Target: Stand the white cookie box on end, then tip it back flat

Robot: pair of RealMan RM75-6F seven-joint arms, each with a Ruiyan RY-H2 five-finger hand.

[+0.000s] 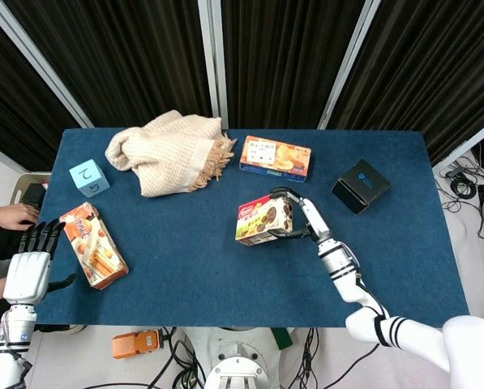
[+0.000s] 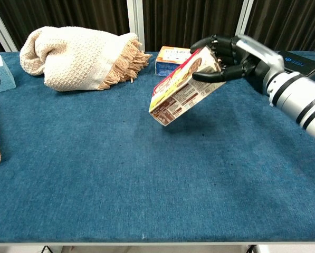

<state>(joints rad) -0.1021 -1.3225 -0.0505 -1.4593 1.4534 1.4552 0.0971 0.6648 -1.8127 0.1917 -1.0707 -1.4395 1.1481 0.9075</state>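
Cookie box [image 2: 181, 86] hangs tilted above the blue counter [image 2: 146, 179], gripped at its upper end by the right hand [image 2: 226, 55], near an orange box [image 1: 275, 157]. Left hand [image 1: 27, 271] hangs off the counter's edge, fingers apart, holding nothing.

Your white cookie box [image 1: 263, 220] [image 2: 182, 86] hangs tilted above the surface [image 2: 146, 184]. Your right robot hand [image 1: 300, 217] [image 2: 227, 54] grips its raised end; the lower end points away from it.
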